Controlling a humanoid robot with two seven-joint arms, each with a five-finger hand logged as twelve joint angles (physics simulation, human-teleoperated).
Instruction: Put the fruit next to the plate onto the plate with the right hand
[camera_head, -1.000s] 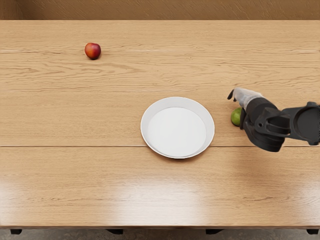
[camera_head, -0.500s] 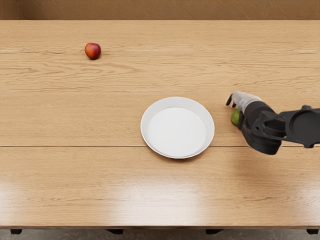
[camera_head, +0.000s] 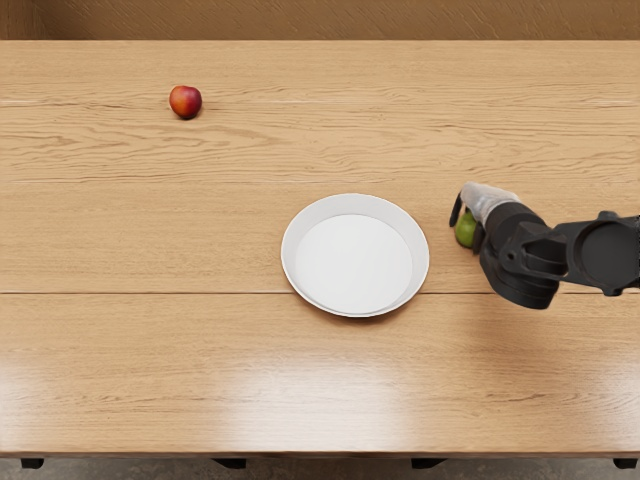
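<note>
A small green fruit (camera_head: 465, 232) lies just right of the white plate (camera_head: 300, 225), which stands mid-table with nothing on it. My right hand (camera_head: 462, 213) comes in from the right edge and sits over the fruit. Its fingers curl down around the fruit, with a dark fingertip (camera_head: 455, 212) on the side facing the plate. Most of the fruit is in view between the fingers. A red apple (camera_head: 185, 101) rests far away at the back left. The left arm does not show.
The wooden table (camera_head: 200, 360) stretches across the whole view. A seam between boards runs left to right at the plate's front edge. The bulky dark forearm (camera_head: 560, 255) hangs over the table's right side.
My right hand has shifted slightly left and closed its fingers down around the green fruit. The fruit has nudged a little toward the plate. Plate and apple have not moved.
</note>
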